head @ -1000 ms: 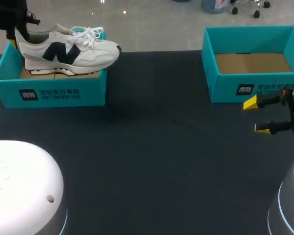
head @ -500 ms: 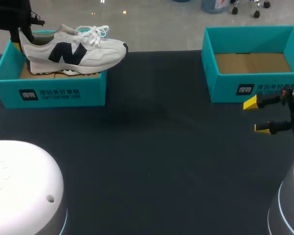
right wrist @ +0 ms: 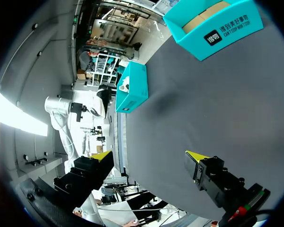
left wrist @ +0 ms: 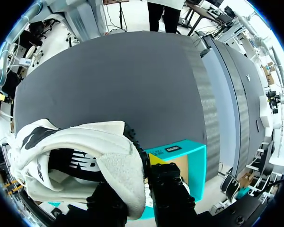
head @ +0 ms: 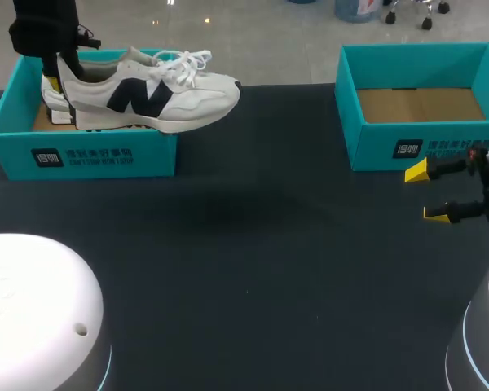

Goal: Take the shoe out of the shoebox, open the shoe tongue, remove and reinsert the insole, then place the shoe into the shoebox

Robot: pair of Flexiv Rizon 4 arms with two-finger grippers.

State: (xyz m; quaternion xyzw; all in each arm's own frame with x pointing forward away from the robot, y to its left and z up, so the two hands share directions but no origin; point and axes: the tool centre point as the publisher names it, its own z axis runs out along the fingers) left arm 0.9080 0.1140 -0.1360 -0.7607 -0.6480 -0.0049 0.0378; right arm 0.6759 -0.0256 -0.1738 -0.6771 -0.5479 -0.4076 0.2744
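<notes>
**Shoe being held above the left box**

The heel of the shoe (head: 151, 98) is being grasped by the left gripper (left wrist: 143, 172), with the padded collar pinched between its fingers. The shoe is being held level, sole down. Its heel is above the left box (head: 81, 155) and its toe is past that box's right wall, over the bench (head: 253, 269). The sole appears to be clear of the rim.

The right gripper (head: 428, 194) is being held spread apart and is grasping nothing. It is low over the bench, just in front of the right box (head: 375, 147), in which only a cardboard floor is being shown.

The step in hand is judged to be the first one, taking the shoe out. Next, the shoe is likely to need setting sole down on the bare middle of the bench, where the tongue can be reached by the right gripper. The bench is dark and matte, and nothing is lying between the two boxes.
</notes>
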